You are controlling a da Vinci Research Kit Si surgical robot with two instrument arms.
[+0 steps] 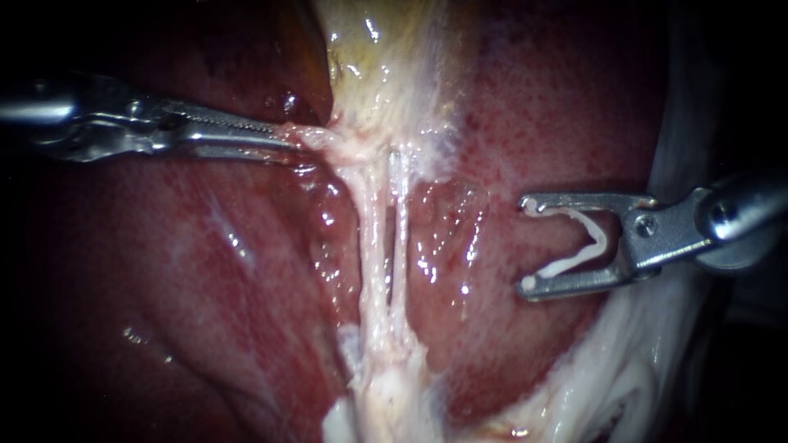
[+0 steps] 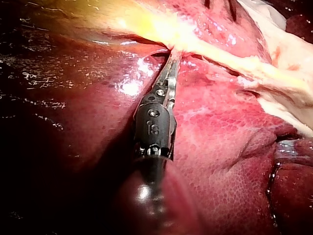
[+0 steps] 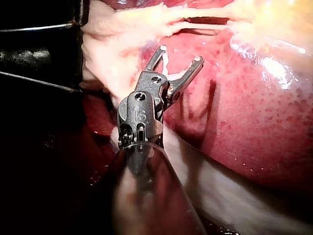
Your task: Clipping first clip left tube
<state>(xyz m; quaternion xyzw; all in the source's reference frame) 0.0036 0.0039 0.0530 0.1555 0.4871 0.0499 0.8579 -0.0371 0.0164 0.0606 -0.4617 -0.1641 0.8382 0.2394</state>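
Observation:
Two pale tubes run side by side down the middle of the endoscope view, the left tube (image 1: 371,238) thicker than the right tube (image 1: 400,221). Both rise to the yellowish gallbladder (image 1: 377,49). My left instrument (image 1: 283,135) comes in from the left, its jaws shut on pale tissue at the gallbladder's base, just left of the tubes; the left wrist view shows the same grip (image 2: 172,56). My right instrument (image 1: 525,244) stands well right of the tubes, apart from them. Its jaws stand wide and hold an open white clip (image 1: 587,246) between them, also seen in the right wrist view (image 3: 181,55).
Red liver (image 1: 205,262) lies on both sides of the tubes and under both instruments. White fatty tissue (image 1: 624,361) runs along the lower right, below my right instrument. The tubes merge into a pale stump (image 1: 386,385) low in the view.

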